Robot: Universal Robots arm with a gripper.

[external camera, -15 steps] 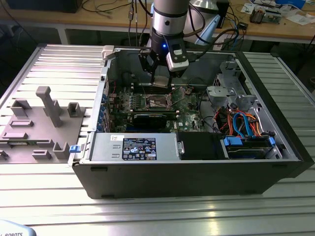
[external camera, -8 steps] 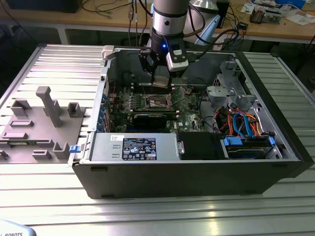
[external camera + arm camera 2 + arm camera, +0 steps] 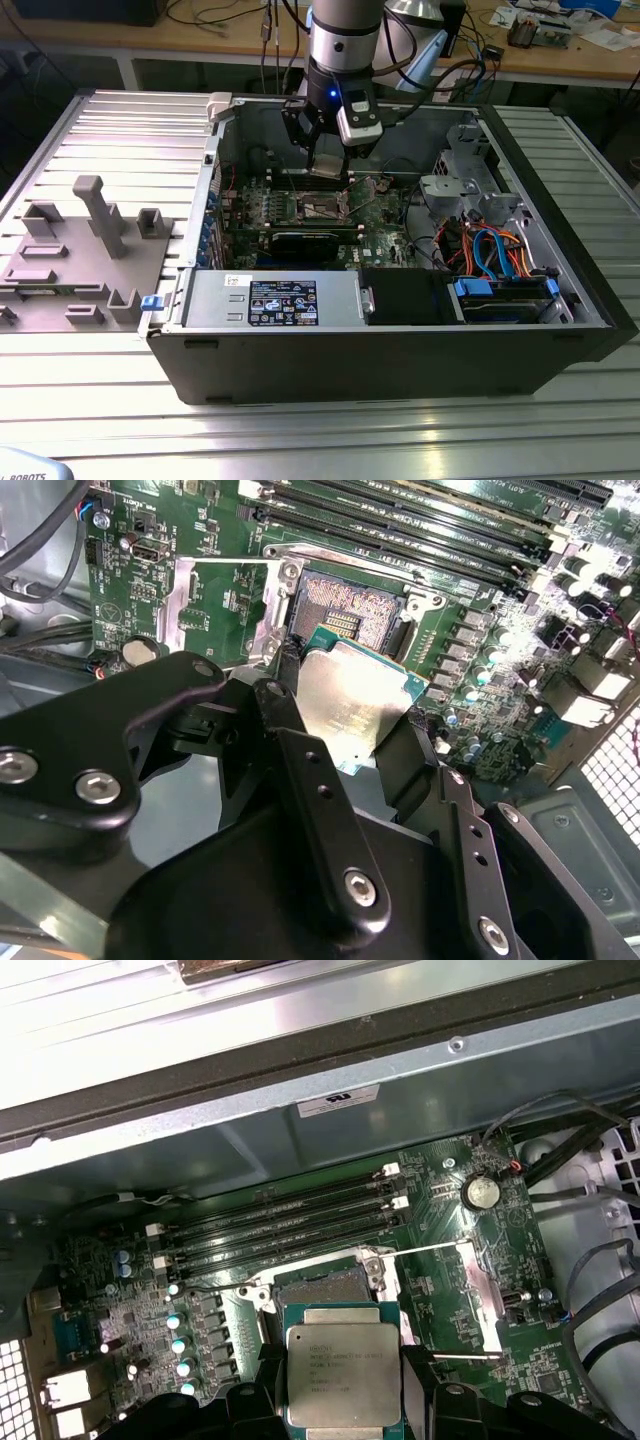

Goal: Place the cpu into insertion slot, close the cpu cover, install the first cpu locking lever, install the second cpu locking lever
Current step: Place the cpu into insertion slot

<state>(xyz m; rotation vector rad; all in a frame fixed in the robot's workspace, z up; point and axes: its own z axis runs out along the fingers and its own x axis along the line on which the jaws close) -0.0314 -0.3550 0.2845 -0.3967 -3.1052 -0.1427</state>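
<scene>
Hand clamps cpu by its edges, seemingly just above insertion slot.

You've got a silver-grey square metal-topped cpu with a teal-green edge and dark print on top. Black metal gripper. Small square insertion slot: dark brownish centre, silvery rim. Flat green motherboard dotted with teal-and-silver round capacitors. Black open computer case, blue and orange cables inside. Pale grey ribbed metal table.
</scene>
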